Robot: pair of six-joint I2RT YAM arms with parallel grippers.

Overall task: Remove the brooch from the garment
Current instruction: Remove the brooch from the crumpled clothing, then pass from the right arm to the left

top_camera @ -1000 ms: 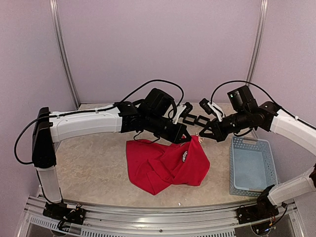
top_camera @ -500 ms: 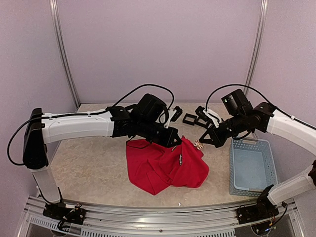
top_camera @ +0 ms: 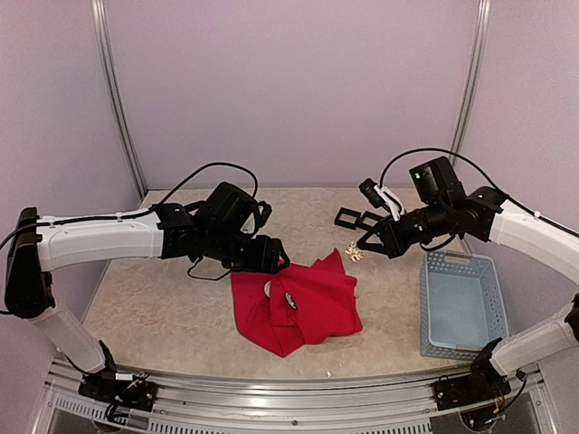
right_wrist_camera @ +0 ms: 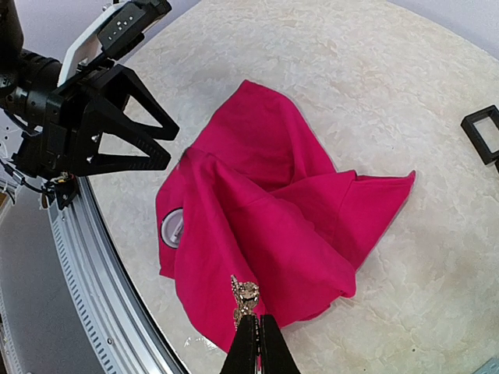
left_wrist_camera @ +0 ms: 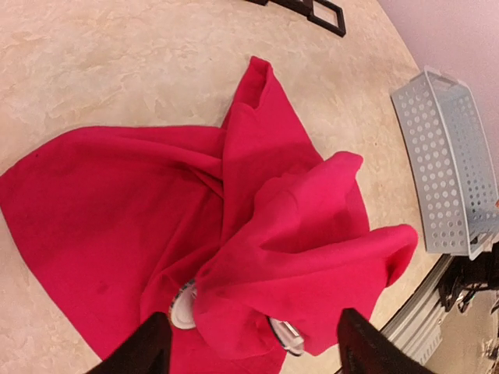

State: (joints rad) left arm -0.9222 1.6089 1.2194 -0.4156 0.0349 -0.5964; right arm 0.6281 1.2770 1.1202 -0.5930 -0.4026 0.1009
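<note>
The red garment [top_camera: 303, 303] lies crumpled on the table, also filling the left wrist view [left_wrist_camera: 257, 226] and lying below the right wrist camera [right_wrist_camera: 273, 218]. A small sparkly brooch [top_camera: 354, 253] hangs clear of the fabric, pinched in my shut right gripper [top_camera: 362, 247]; its thin fingers meet on the brooch [right_wrist_camera: 245, 298] at the bottom of the right wrist view [right_wrist_camera: 256, 343]. My left gripper [top_camera: 274, 259] stands open at the garment's upper left edge. Its dark fingertips [left_wrist_camera: 148, 351] straddle the cloth without gripping it, and it shows open from the right wrist too [right_wrist_camera: 173, 146].
A pale blue perforated basket [top_camera: 461, 303] stands at the right, seen also from the left wrist [left_wrist_camera: 452, 156]. Black rectangular frames [top_camera: 353, 218] lie on the table behind the garment. A round white label [top_camera: 291, 300] shows on the fabric. The metal rail [top_camera: 289, 393] borders the near edge.
My left gripper has opened, let go of the garment and drawn back to the left. The garment has dropped flat. The right gripper holds the brooch, now free of the fabric.
</note>
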